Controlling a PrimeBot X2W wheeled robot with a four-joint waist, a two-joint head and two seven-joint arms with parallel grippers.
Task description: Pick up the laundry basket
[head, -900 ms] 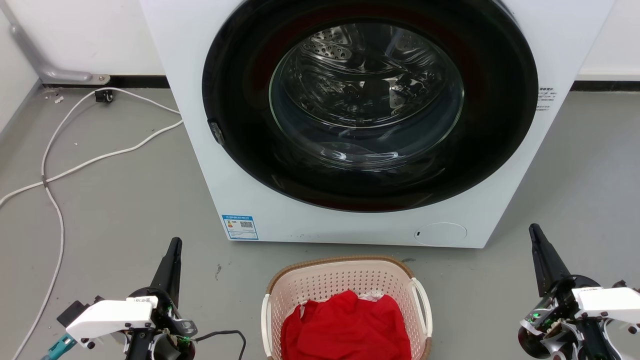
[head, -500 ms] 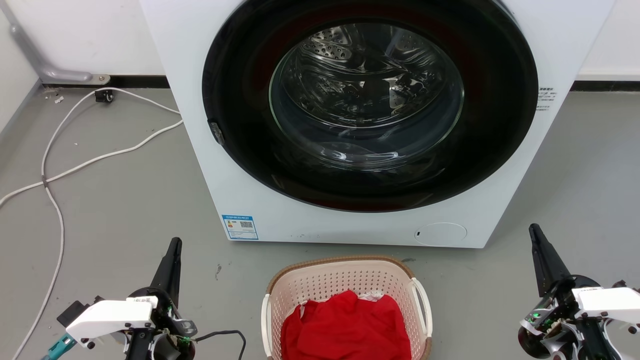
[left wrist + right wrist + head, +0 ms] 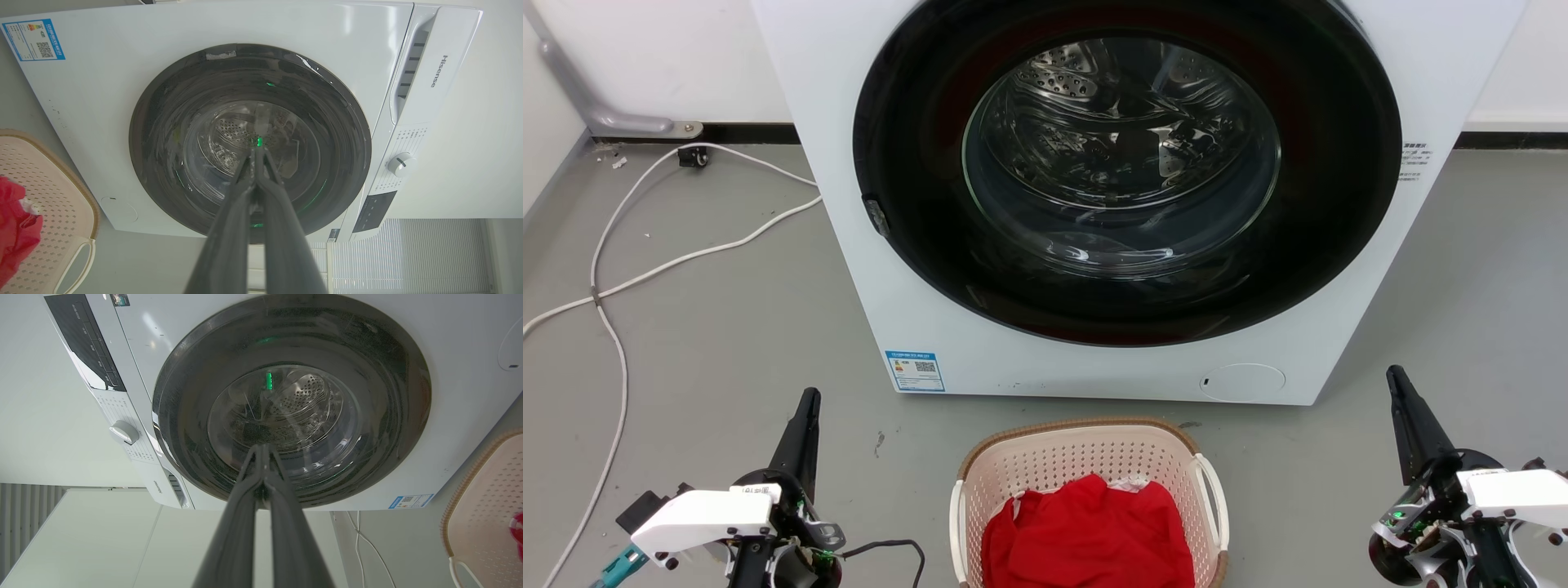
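Left tool (image 3: 808, 398) and right tool (image 3: 1394, 374) pinched closed, empty; laundry basket (image 3: 1086, 457) handles (image 3: 1213, 498) face sideways, long axis unclear.

laundry basket (image 3: 1086, 459): near end cut off | washing machine (image 3: 915, 327): top cut off

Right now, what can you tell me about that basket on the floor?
The laundry basket is cream-pink perforated plastic, rounded-rectangular, with a brown woven-look rim and white side handles. It stands upright on the grey floor just before the washing machine, not touching it, and holds a crumpled red cloth.
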